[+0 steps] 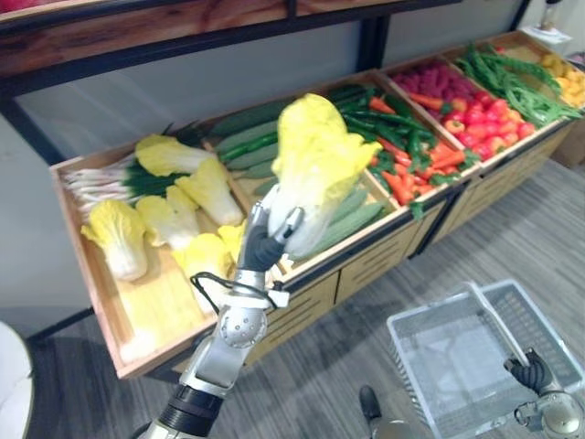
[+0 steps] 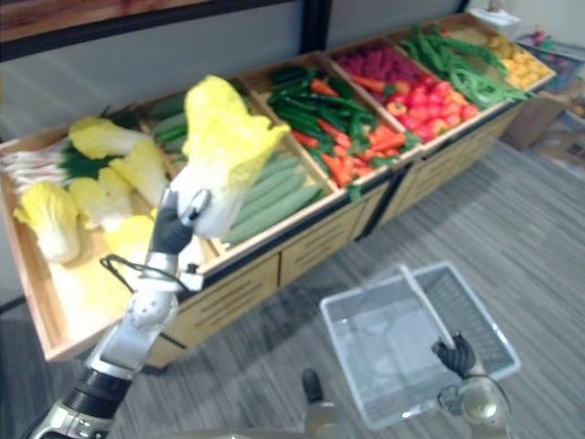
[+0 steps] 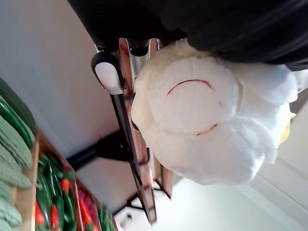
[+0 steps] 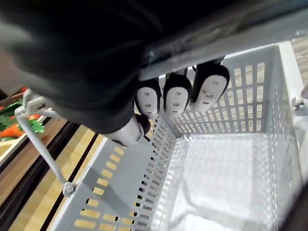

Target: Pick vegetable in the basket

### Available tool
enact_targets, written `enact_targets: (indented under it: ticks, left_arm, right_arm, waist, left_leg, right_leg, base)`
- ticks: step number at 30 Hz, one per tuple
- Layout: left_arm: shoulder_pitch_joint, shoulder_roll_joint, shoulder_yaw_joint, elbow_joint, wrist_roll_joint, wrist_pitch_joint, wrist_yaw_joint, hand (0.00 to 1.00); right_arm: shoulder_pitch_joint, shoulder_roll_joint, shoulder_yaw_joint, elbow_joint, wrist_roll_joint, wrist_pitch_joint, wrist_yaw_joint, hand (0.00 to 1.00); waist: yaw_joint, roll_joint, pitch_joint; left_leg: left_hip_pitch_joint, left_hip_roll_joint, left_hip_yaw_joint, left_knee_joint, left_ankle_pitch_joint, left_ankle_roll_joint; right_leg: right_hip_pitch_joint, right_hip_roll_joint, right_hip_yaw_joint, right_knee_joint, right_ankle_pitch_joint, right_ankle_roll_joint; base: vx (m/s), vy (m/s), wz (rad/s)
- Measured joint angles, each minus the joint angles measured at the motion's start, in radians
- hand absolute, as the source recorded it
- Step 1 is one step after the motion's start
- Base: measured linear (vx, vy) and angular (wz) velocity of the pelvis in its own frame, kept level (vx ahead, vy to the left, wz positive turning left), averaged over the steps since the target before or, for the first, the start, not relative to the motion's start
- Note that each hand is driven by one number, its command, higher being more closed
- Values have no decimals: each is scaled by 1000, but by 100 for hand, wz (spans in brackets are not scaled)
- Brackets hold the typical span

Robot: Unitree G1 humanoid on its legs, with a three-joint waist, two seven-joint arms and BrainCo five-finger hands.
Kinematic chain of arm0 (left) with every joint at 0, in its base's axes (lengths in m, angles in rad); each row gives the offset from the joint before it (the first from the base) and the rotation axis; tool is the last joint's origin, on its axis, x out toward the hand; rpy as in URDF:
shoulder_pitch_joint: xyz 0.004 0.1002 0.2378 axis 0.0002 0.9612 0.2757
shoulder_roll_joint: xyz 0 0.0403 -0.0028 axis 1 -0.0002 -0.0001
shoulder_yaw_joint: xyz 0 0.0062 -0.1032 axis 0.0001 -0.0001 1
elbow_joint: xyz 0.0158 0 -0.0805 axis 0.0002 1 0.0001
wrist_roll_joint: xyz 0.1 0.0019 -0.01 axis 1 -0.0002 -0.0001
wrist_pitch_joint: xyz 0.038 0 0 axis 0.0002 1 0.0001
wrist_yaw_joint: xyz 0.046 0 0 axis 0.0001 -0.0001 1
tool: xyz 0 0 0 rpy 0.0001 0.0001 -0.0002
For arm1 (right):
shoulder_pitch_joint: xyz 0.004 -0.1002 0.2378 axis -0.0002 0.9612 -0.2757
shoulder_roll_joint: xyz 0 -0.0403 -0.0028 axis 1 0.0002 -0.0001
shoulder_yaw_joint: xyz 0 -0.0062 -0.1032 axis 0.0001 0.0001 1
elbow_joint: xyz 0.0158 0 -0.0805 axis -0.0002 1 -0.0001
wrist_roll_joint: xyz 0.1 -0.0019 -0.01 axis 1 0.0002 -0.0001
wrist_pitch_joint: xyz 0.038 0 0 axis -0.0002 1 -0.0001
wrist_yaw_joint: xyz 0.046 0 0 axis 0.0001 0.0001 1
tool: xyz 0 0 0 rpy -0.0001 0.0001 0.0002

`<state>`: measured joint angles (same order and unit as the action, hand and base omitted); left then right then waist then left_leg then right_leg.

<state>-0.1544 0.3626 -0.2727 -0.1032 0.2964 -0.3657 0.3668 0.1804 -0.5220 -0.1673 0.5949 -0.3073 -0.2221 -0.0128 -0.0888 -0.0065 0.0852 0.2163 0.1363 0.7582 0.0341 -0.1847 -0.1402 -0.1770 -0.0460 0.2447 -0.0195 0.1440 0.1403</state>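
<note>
"Two hands in the left eye view. What has the left hand (image 1: 268, 240) got?"

"A napa cabbage (image 1: 315, 160). The fingers grip its white base and hold it up with the yellow leaves on top. It is above the front edge of the wooden display (image 1: 91, 274), with the cucumbers (image 1: 245, 137) behind it. More loose cabbages (image 1: 117, 236) lie in the compartment to the left."

"And the right hand (image 1: 532, 373)?"

"Low at the right, closed round the handle (image 1: 498, 320) of a grey plastic basket (image 1: 411, 347). The basket hangs over the floor, well apart from the held cabbage."

"Anything more in the right eye view?"

"Same scene. Spring onions (image 2: 37, 166) lie at the display's far left. To the right of the cucumbers come carrots (image 2: 340, 169) mixed with green chillies, then small red vegetables (image 2: 430, 96), then green beans (image 2: 462, 66)."

"Left wrist view?"

"The cabbage's round cut base (image 3: 192, 106) sits tight against the hand, with one fingertip (image 3: 108, 77) just beside it."

"Right wrist view?"

"Dark-tipped fingers (image 4: 175, 94) curl under the handle bar. The basket's slotted walls show past them."
</note>
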Motion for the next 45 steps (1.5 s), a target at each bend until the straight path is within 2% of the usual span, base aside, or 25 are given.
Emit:
enact_targets:
  ticks: [7, 11, 14, 18, 26, 29, 34, 37, 41, 45]
  left_arm:
    - [-14, 116, -174, -15, -22, -28, -117, 100]
    - [-94, 150, -304, -89, -143, -65, -194, 100]
    - [-171, 161, -379, -96, -213, -93, -243, 100]
    - [-229, 176, -491, -98, -246, -105, -307, 100]
    - [-288, 198, -648, -84, -255, -109, -394, 100]
    - [-294, 202, -677, -43, -250, -112, -414, 100]
    - [-295, 203, -694, 41, -232, -112, -417, 100]
    - [-295, 198, -695, 100, -188, -111, -421, 100]
    - [-294, 187, -693, 203, -113, -109, -422, 100]
    - [-295, 162, -670, 304, -36, -104, -422, 100]
  right_arm:
    - [-1, -104, 134, -152, -10, -9, 58, 100]
    - [-25, -210, 172, -284, -8, -18, 68, 100]
    - [-67, -280, 225, -353, -7, -43, 68, 100]
    - [-156, -348, 306, -397, 5, -57, 89, 100]
    - [-250, -463, 426, -482, 95, -76, 131, 100]
    - [-296, -499, 503, -515, 116, -89, 156, 100]
    - [-308, -530, 552, -565, 132, -109, 179, 100]
    - [-319, -560, 573, -588, 165, -111, 213, 100]
    - [-320, -585, 573, -608, 211, -111, 223, 100]
    - [-320, -610, 574, -651, 253, -113, 247, 100]
  waist:
    - [-14, 0, 0]
    - [-13, 2, -1]
    - [-18, 8, -5]
    - [-36, 25, -16]
    - [-52, 34, -16]
    - [-64, 35, -17]
    - [-75, 37, -17]
    - [-76, 38, -18]
    - [-77, 38, -18]
    - [-90, 38, -18]
  left_leg:
    - [56, -6, 157, 10, -30, -31]
    - [63, 19, 267, 81, -76, -49]
    - [83, 35, 332, 112, -90, -65]
    - [87, 55, 391, 147, -102, -81]
    - [108, 65, 500, 180, -108, -91]
    - [120, 62, 534, 183, -112, -97]
    - [120, 67, 553, 198, -114, -100]
    - [118, 68, 558, 205, -114, -100]
    - [118, 70, 560, 212, -115, -101]
    - [118, 72, 561, 215, -115, -102]
  right_leg:
    - [-16, 50, 132, 7, 23, 10]
    - [-43, 92, 221, 18, 39, 15]
    - [-46, 123, 262, 24, 45, 13]
    - [-63, 155, 306, 30, 46, 13]
    - [-78, 198, 373, 32, 67, 11]
    - [-79, 212, 402, 32, 68, 12]
    - [-89, 224, 419, 31, 77, 11]
    - [-92, 225, 422, 31, 80, 12]
    - [-92, 225, 422, 31, 83, 14]
    - [-93, 224, 419, 31, 84, 13]
  base:
    - [-33, -42, -57]
    - [-17, -62, -69]
    - [22, -36, -54]
    - [37, -7, -37]
    - [39, -13, -31]
    - [17, -20, -30]
    - [32, -37, -16]
    - [36, -51, -5]
    - [30, -50, -2]
    - [36, -40, 1]
